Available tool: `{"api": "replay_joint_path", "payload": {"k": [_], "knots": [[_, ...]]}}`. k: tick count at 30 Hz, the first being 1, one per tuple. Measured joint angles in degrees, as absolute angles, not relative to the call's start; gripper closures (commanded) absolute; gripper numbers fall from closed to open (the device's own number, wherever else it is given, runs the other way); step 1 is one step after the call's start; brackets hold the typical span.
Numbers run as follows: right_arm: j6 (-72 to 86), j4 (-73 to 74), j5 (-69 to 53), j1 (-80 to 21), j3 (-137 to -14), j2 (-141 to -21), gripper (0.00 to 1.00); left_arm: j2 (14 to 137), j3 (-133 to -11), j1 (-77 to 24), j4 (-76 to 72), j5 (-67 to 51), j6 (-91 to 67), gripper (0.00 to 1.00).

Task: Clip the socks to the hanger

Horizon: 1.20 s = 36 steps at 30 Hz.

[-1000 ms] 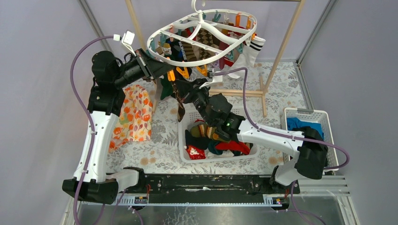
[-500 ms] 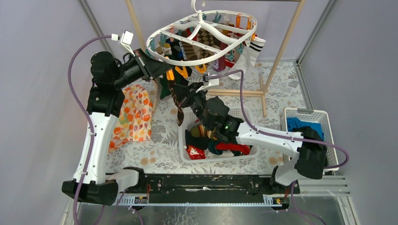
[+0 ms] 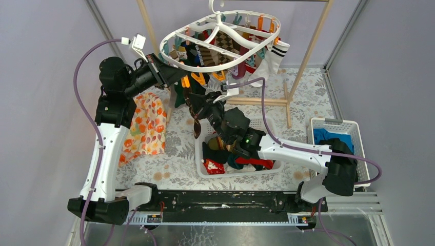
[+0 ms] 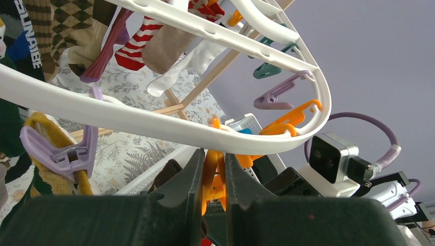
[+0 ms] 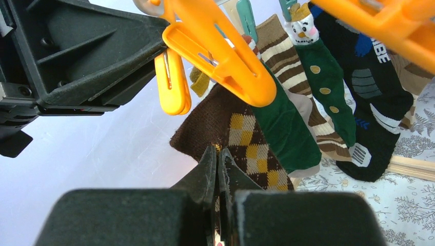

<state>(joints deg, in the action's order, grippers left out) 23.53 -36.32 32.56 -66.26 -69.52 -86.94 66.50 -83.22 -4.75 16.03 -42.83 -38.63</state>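
Note:
The white oval hanger (image 3: 169, 54) hangs at the back with several socks (image 3: 267, 61) clipped under it. My left gripper (image 3: 182, 77) is under its near-left rim (image 4: 154, 120), shut on an orange clip (image 4: 211, 177) and squeezing the clip's handles. In the right wrist view the same clip (image 5: 172, 84) hangs just above my right gripper (image 5: 218, 154), which is shut on the edge of a brown argyle sock (image 5: 241, 133). From above, that sock (image 3: 196, 123) dangles below the right gripper (image 3: 197, 105), close under the left one.
A white basket (image 3: 200, 148) with more socks sits below the right arm. Another basket (image 3: 354, 128) at the right holds blue and black clothes. An orange floral cloth (image 3: 146, 125) lies at the left. The wooden rack (image 3: 308, 51) carries the hanger.
My right gripper has barely moved with the argyle sock, still close to the left gripper's orange clip. The left arm has held still.

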Motion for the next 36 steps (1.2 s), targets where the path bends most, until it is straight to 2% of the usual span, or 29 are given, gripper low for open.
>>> {"api": "replay_joint_path", "payload": {"k": [31,33,35,36], "knots": [[22.37,-33.69,31.94,-66.63,-75.11,-87.70,1.00,66.50,-83.09,-5.26,15.81,-41.91,-38.50,0.93],[22.37,-33.67,31.94,-66.67,-75.11,-87.72,1.00,66.50,-83.09,-5.26,15.81,-41.89,-38.39,0.85],[22.37,-33.67,31.94,-66.70,-75.11,-87.72,1.00,66.50,-83.09,-5.26,15.81,-41.80,-38.35,0.67],[22.39,-33.67,31.94,-66.72,-75.11,-87.72,1.00,66.50,-83.09,-5.26,15.81,-41.74,-38.26,0.62]]}}
